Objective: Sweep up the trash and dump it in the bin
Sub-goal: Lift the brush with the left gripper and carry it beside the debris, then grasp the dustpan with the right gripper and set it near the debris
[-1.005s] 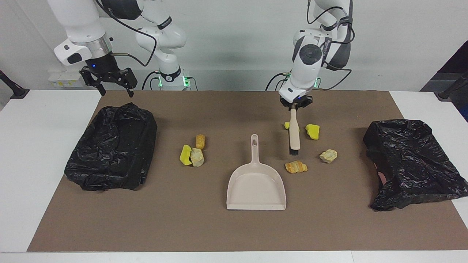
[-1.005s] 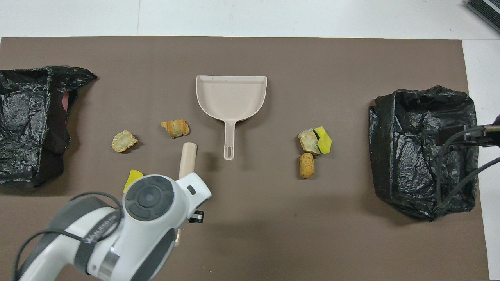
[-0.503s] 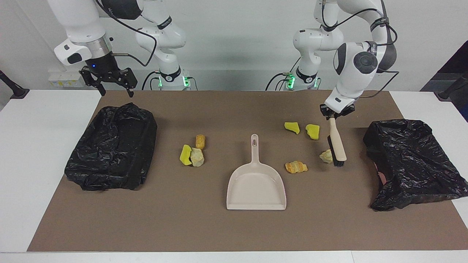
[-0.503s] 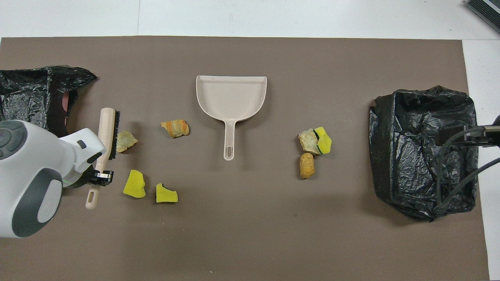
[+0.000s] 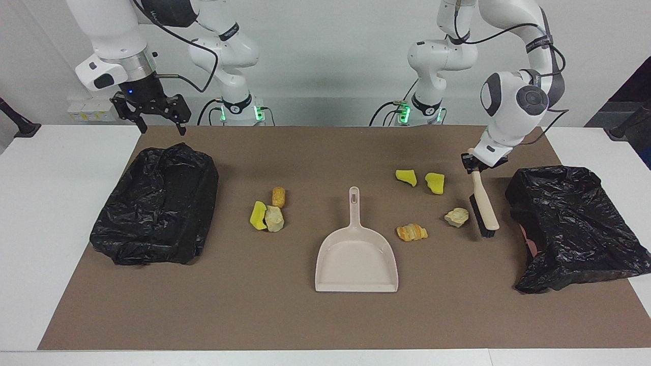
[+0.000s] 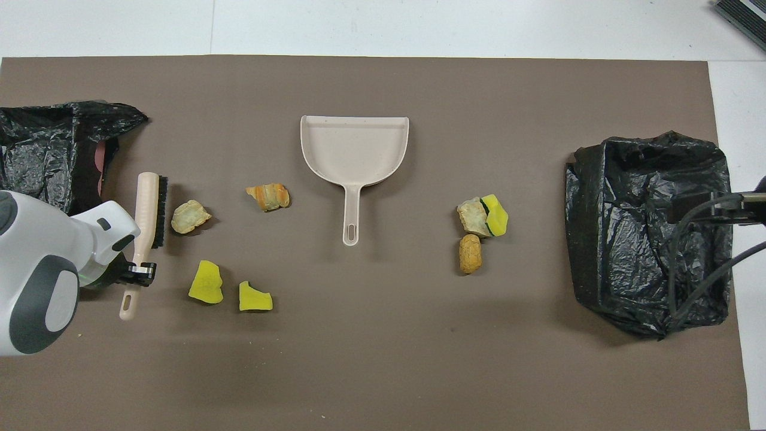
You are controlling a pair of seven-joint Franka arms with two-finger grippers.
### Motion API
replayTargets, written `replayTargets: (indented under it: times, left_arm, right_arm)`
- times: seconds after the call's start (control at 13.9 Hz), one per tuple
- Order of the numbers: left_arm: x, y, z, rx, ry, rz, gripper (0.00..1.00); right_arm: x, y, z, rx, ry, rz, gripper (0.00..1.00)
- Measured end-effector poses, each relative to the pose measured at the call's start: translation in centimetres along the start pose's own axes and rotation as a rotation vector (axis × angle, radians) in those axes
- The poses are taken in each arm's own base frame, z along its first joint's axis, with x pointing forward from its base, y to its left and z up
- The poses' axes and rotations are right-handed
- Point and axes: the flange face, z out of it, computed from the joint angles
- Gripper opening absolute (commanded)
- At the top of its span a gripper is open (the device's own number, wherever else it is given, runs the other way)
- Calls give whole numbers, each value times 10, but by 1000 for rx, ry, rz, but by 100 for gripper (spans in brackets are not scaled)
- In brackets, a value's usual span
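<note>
Two black bin bags sit on the brown mat covering the surface, one at each end: the bag at the right arm's end (image 5: 155, 203) stands boxy with its mouth upward, and the bag at the left arm's end (image 5: 569, 223) lies slumped. What either bag holds cannot be told. Between them lies the beige dustpan (image 5: 356, 254), pan empty, handle pointing toward the robots.

Seven pieces of trash lie on the mat, none in the dustpan. Toward the right arm's end, a yellow sponge chunk (image 5: 258, 215) and a pale stone-like bit (image 5: 274, 218) touch, with an orange-brown bread-like piece (image 5: 278, 196) just beside them. Toward the left arm's end lie two yellow sponge chunks (image 5: 406, 177) (image 5: 435, 183), a croissant-like piece (image 5: 412, 232) and another stone-like bit (image 5: 456, 217).

Left hand (image 5: 480, 163): clenched on the handle of the beige brush (image 5: 484, 207), whose black bristles stand just beside that stone-like bit, apart from it. Right hand (image 5: 152, 114): released, fingers spread, holding nothing, waiting above the bag at its own end.
</note>
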Motion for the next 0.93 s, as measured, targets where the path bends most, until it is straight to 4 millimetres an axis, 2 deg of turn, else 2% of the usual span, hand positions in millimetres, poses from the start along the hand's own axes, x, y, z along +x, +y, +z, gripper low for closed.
replayTargets:
  times: [0.22, 0.36, 0.5, 0.57, 0.72, 0.86, 0.93]
  left_arm:
    - [-2, 13, 11, 5, -17, 8, 0]
    - [-2, 39, 10, 16, -14, 25, 0]
    - [-5, 67, 10, 28, -14, 55, 0]
    - [-6, 80, 10, 33, -13, 70, 0]
    - [-9, 103, 9, 45, -9, 88, 0]
    - [-11, 115, 7, 51, -3, 74, 0]
    - [-11, 115, 4, 51, -1, 39, 0]
  right_arm:
    - [-1, 0, 0, 0, -6, 0, 100]
    - [-2, -1, 2, -1, -22, -4, 100]
    - [-3, -15, 2, 1, -24, -46, 100]
    - [-5, -32, 1, 1, -23, -77, 100]
    - [-8, -81, 7, 0, -32, -98, 100]
    - [-7, -143, 27, 4, -33, -44, 100]
    - [-6, -180, 43, 7, -34, -15, 100]
